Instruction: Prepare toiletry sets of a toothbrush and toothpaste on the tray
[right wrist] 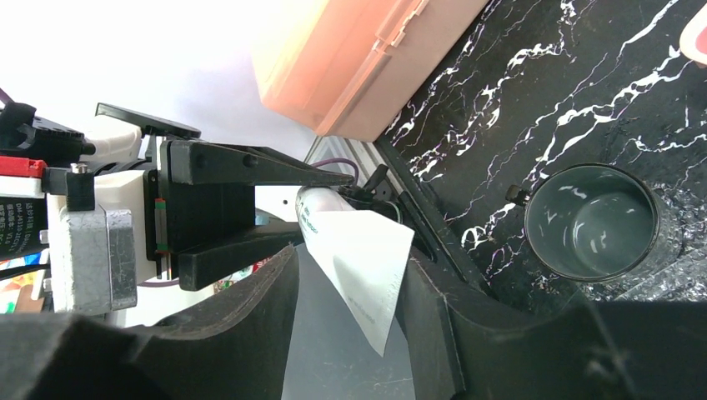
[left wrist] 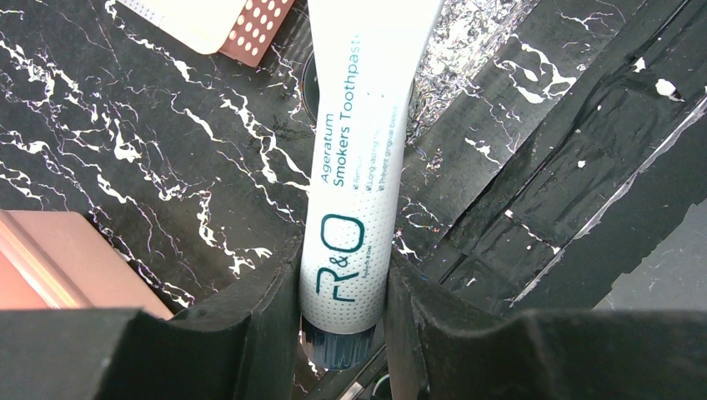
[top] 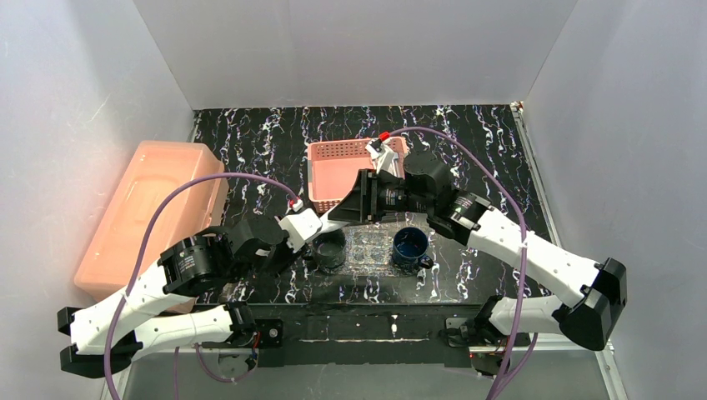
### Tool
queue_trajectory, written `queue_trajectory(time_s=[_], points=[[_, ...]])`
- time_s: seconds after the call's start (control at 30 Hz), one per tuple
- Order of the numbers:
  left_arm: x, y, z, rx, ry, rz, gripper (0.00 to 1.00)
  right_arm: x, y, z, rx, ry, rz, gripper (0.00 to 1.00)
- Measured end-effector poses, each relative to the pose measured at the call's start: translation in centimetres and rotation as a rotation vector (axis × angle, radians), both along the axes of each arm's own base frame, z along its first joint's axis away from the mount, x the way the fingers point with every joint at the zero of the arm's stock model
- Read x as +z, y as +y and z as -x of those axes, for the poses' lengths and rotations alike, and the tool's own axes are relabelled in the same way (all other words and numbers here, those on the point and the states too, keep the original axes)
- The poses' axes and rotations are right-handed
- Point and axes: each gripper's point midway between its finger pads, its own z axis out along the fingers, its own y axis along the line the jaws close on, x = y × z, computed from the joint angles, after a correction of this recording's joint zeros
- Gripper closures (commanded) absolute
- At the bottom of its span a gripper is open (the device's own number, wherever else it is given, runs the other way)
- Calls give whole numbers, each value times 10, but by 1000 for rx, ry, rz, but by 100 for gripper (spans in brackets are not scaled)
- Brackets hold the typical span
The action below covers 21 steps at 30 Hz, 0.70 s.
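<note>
On the table [top: 500, 167], the tray [top: 371, 250] is noted between two cups [top: 329, 248]. Above the table, beside the tray, the tube [left wrist: 350, 167] is clamped at its cap end by the left hand [left wrist: 342, 287]. Its flat tail is straddled by the right hand [right wrist: 350, 279]; contact cannot be determined. The tube is judged light, soft-bodied and slick. The stiff shoulder or crimped tail is recommended for gripping, and squeezing at mid-body is advised against.
</note>
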Motion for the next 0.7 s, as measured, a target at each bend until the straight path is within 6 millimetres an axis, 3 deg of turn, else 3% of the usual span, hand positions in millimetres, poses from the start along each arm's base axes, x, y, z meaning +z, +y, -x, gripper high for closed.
queue_trajectory(time_s=[0.4, 0.57, 0.63, 0.7], points=[[0, -1, -1, -2, -3, 1, 100, -9, 4, 3, 31, 29, 8, 60], [0, -1, -1, -2, -3, -1, 100, -11, 5, 4, 41, 37, 7, 80], [-1, 0, -1, 1, -3, -6, 100, -7, 7, 5, 47, 37, -8, 94], [-2, 0, -2, 4, -4, -11, 100, -4, 8, 6, 52, 43, -23, 99]])
